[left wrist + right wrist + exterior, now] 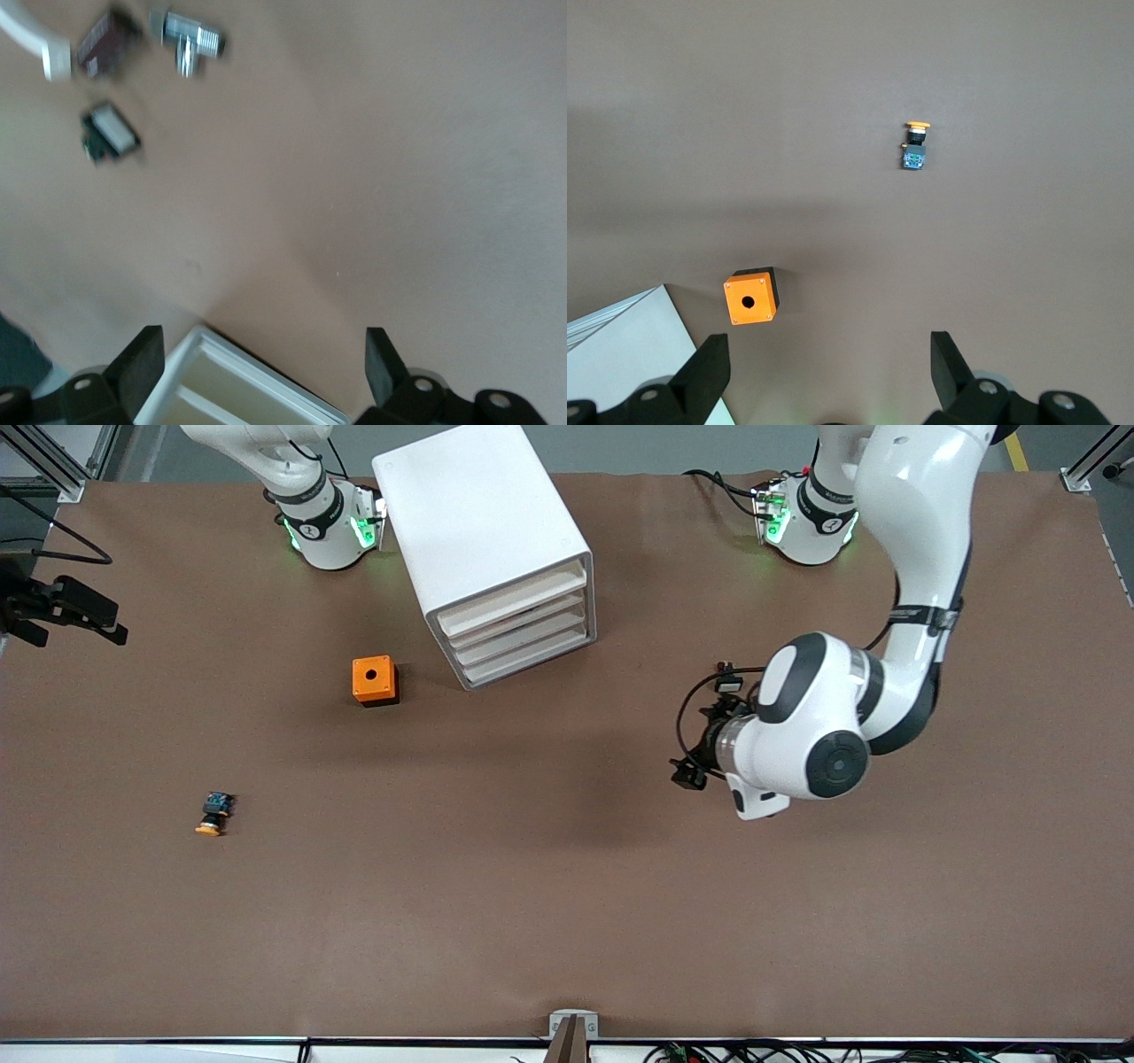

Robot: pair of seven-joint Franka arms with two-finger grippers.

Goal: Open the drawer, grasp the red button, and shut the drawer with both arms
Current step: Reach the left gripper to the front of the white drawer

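Note:
The white cabinet (478, 514) stands at the robots' side of the table, its four drawers all pushed in. The drawer (512, 597) is the uppermost one. The red-capped button is hidden. My left gripper (697, 731) hovers open and empty over bare table, off the cabinet's front toward the left arm's end. In the left wrist view my left gripper (261, 354) frames a corner of the cabinet (266, 390). My right gripper (828, 354) is open and empty, high over the table; it is at the left edge of the front view.
An orange cube with a hole (375, 680) sits beside the cabinet toward the right arm's end and shows in the right wrist view (750, 297). A yellow-orange-capped button (213, 815) lies nearer the front camera and shows there too (914, 146). Small blurred metal parts (190, 40) show in the left wrist view.

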